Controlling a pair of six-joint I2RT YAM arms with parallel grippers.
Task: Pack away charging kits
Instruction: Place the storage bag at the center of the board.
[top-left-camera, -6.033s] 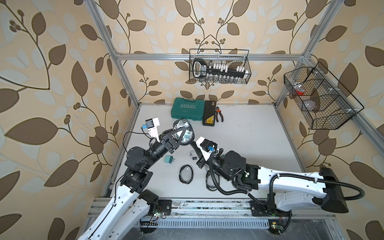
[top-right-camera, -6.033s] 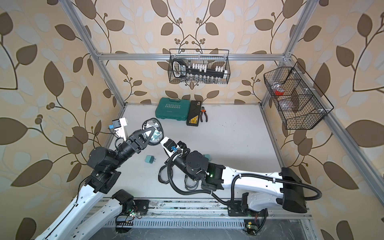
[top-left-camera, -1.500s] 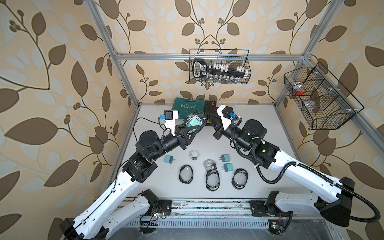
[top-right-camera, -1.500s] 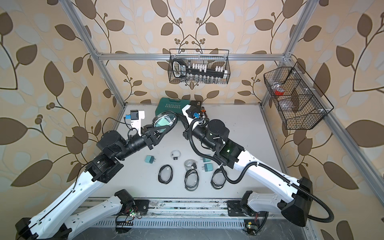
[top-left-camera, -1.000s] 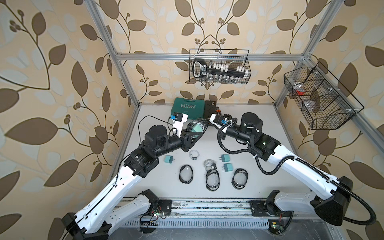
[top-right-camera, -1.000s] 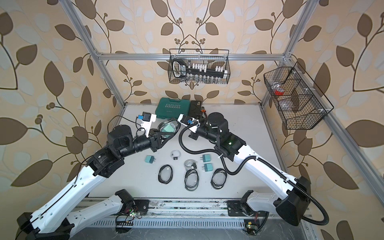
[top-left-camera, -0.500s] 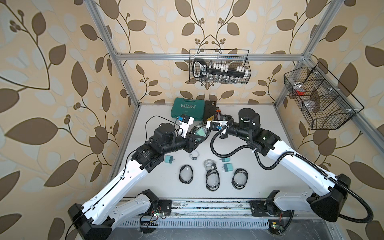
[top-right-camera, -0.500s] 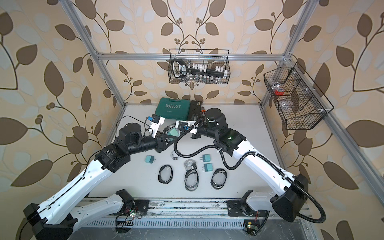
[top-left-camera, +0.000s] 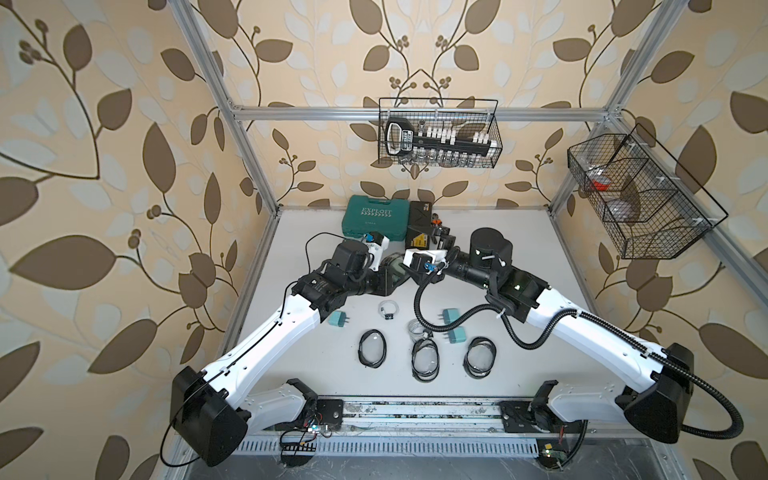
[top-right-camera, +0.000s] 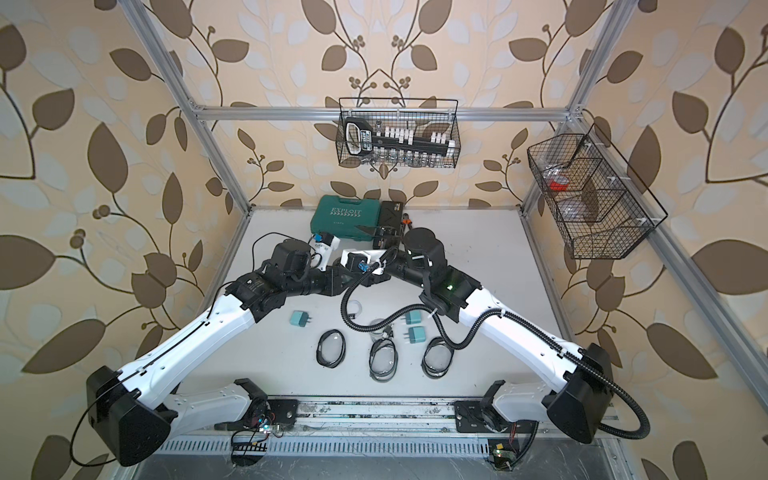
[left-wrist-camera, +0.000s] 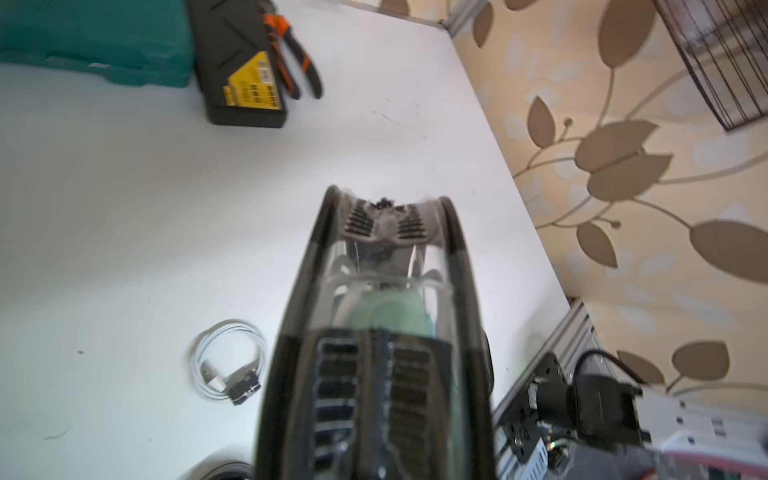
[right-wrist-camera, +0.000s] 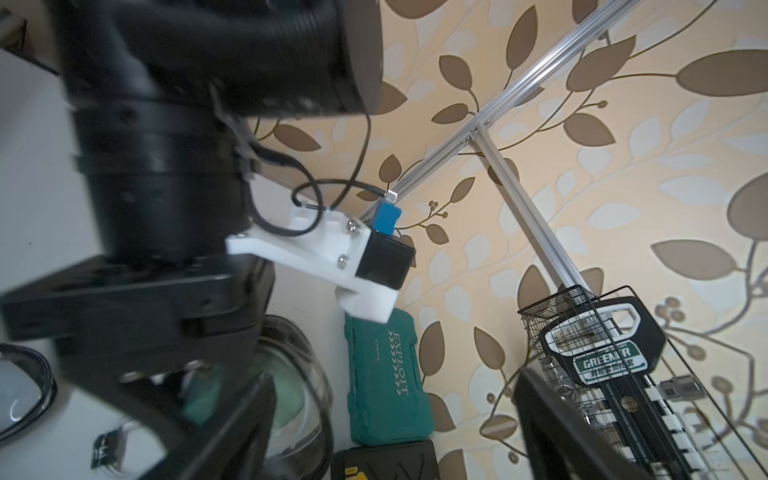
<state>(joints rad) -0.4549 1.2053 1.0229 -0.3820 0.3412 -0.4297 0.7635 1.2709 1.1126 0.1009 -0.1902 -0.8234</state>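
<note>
The left tool (left-wrist-camera: 384, 232) is clamped on a clear oval pouch (left-wrist-camera: 386, 278), held up off the tabletop (top-left-camera: 519, 249) towards the back. Through the plastic I can see a teal plug adapter (left-wrist-camera: 386, 309) sitting inside. Pale curves show in there too, but I cannot tell whether they are a cable or just glare. The right tool (right-wrist-camera: 395, 376) is close beside the pouch, its jaws spread wide with nothing between them.

So I would say one kit is partly packed: the plug is in, and the pouch is not yet set down. Whether it is zipped I cannot tell.

A good deal is left. Nearer the front, an empty-looking pouch (top-left-camera: 372, 348), a second pouch (top-left-camera: 424, 359) and a third pouch (top-left-camera: 481, 357) lie flat in a row. A loose adapter (top-left-camera: 339, 320) sits by the left arm, and two more adapters (top-left-camera: 450, 316) lie together near the right arm's hose. A white coiled cable (top-left-camera: 388, 309) lies in the open, and a greyish coil (top-left-camera: 415, 330) is half hidden under that hose.
</note>
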